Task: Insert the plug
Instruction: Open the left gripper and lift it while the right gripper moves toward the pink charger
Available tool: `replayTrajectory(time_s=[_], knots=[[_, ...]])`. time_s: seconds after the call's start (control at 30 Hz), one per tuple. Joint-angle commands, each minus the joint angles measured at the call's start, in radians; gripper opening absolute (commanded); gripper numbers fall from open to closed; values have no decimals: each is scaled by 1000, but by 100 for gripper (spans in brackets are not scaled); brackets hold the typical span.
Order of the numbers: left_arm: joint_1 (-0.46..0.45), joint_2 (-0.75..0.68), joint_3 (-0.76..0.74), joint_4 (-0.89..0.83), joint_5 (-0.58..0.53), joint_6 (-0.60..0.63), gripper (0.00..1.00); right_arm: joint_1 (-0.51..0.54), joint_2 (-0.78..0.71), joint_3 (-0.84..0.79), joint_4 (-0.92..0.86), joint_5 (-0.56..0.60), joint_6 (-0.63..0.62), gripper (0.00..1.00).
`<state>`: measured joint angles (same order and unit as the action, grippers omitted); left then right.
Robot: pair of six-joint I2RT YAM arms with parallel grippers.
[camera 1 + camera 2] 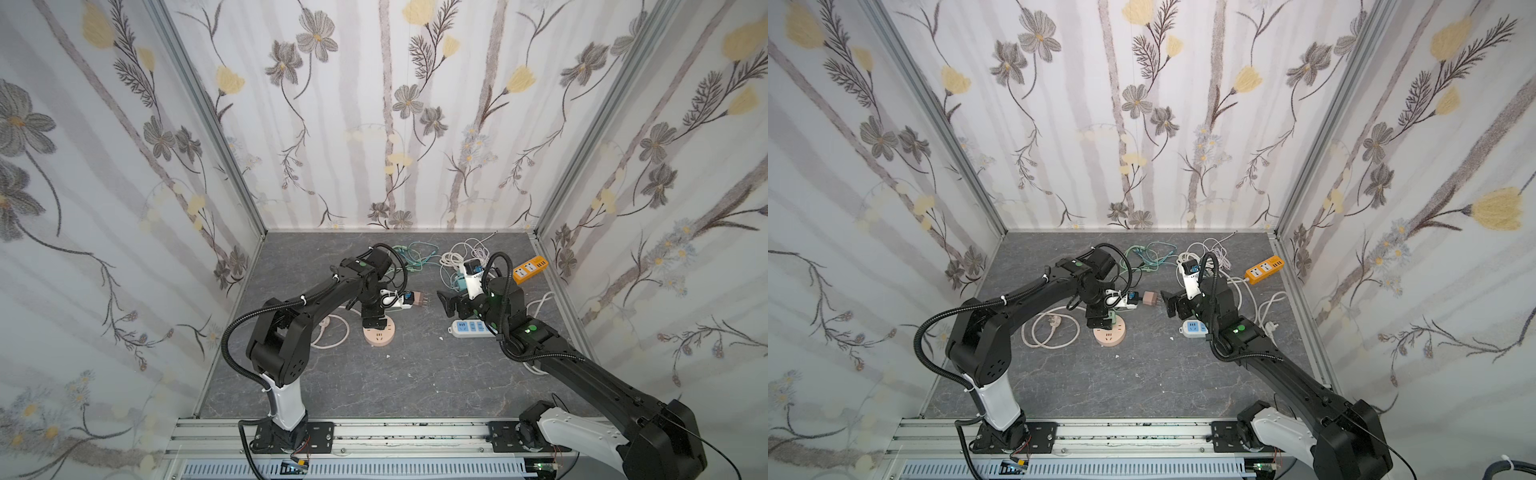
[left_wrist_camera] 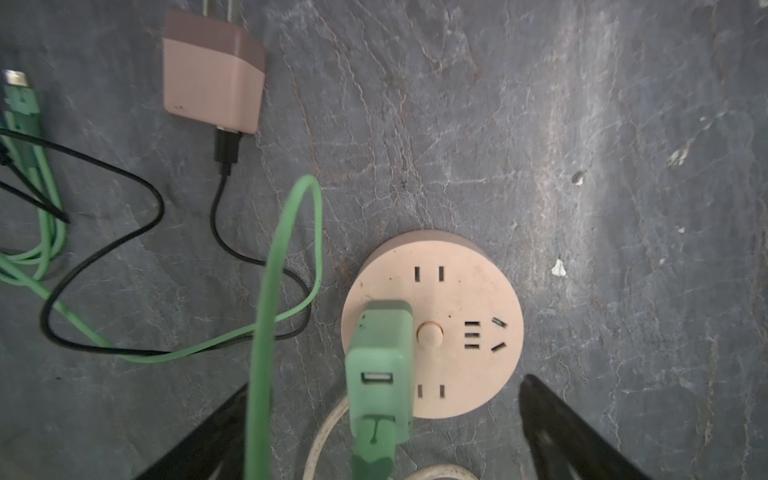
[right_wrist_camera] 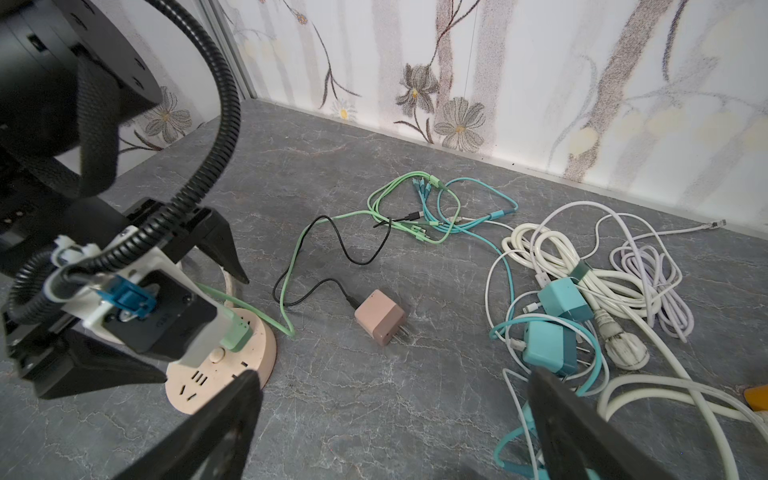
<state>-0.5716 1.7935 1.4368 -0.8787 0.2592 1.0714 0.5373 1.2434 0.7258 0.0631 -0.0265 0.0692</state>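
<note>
Our left gripper [image 2: 385, 383] hangs straight over the round socket [image 2: 457, 291] with its jaws wide apart. One black finger [image 2: 224, 432] stands on each side of the green plug [image 2: 380, 345], and neither touches it. The plug stands upright on the socket, its body against the pale pink face just beside the centre button. We see no prongs.

It is a mint-green boxy adapter. In the left wrist view its outer face shows one empty USB port and a second port filled by a matching green cable [image 2: 270, 270]. That cable arches up and loops off across the grey table [image 2: 623, 187]. The socket's other slots, two two-slot pairs and a three-slot set, are bare.

Our right gripper [image 3: 392, 374] is held off to the side of the socket, above the table, with its jaws apart and nothing between them.

A pink charger [image 2: 212, 70] lies on its side near the socket, prongs pointing away from it, with a black lead [image 2: 226, 147] plugged into its back. Farther from the socket, two teal adapters [image 3: 565, 297] sit in a tangle of white cords [image 3: 582, 266]. In a top view, a blue-and-white power strip [image 1: 469, 328] lies well apart from the socket, under the right arm. An orange one [image 1: 530, 268] lies farther still.
</note>
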Motion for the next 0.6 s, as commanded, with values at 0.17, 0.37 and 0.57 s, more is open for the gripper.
replayTrajectory(time_s=[0.17,0.37,0.57], knots=[[33,-238,-138,159,168,-149,100,-1,122,83,-102,-19,28,99],[83,-519,-440,799,109,-501,100,-4,469,419,-475,-104,48,96],[102,-594,-498,1030,-141,-891,100,-4,831,827,-866,-108,15,92]])
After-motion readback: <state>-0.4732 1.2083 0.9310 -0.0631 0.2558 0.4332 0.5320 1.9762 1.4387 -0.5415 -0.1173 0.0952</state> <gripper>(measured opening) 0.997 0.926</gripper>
